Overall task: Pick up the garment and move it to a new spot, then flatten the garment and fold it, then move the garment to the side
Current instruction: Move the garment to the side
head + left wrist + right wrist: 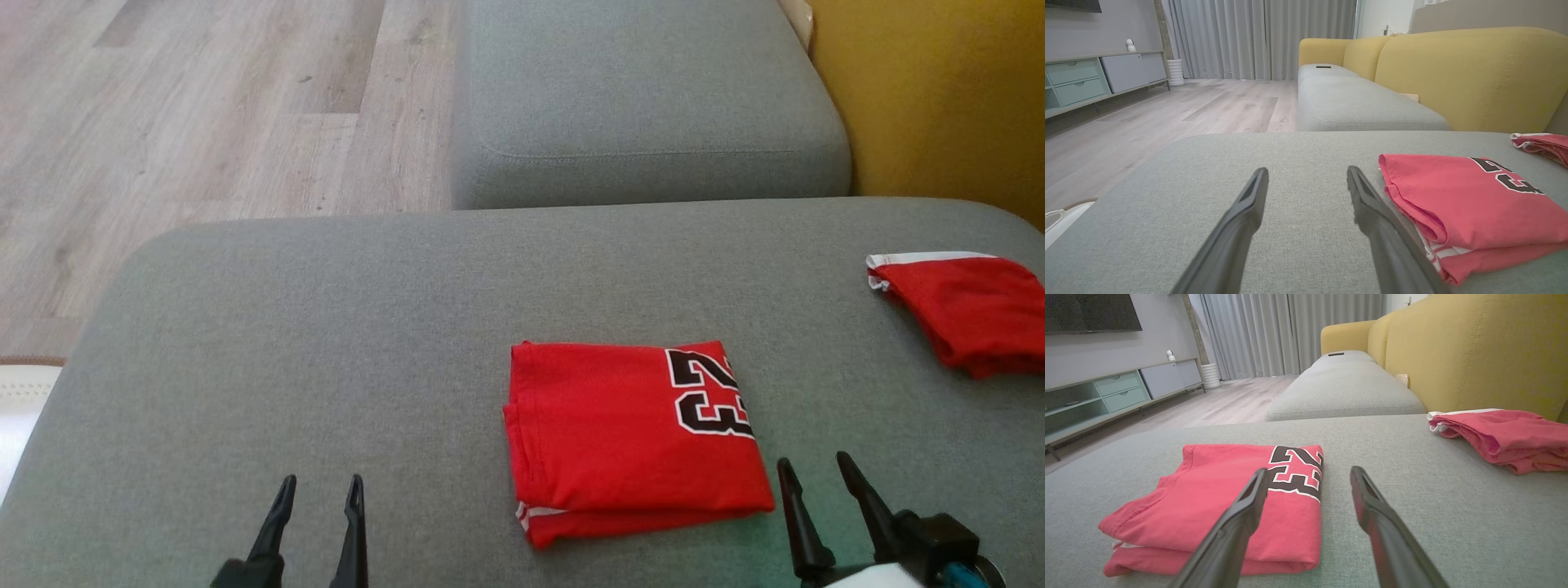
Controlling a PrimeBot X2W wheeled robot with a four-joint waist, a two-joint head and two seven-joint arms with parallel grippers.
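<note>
The left claw (321, 482) has two long, thin black fingers that end in narrow, rounded tips. The right claw (813, 460) has the same black fingers, on a chunky black block (939, 539). Below it sit a rounded white cover (873, 576) and a small blue bit (962, 574).

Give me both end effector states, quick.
Left end effector: open, holding nothing.
Right end effector: open, holding nothing, next to the folded jersey.
</note>
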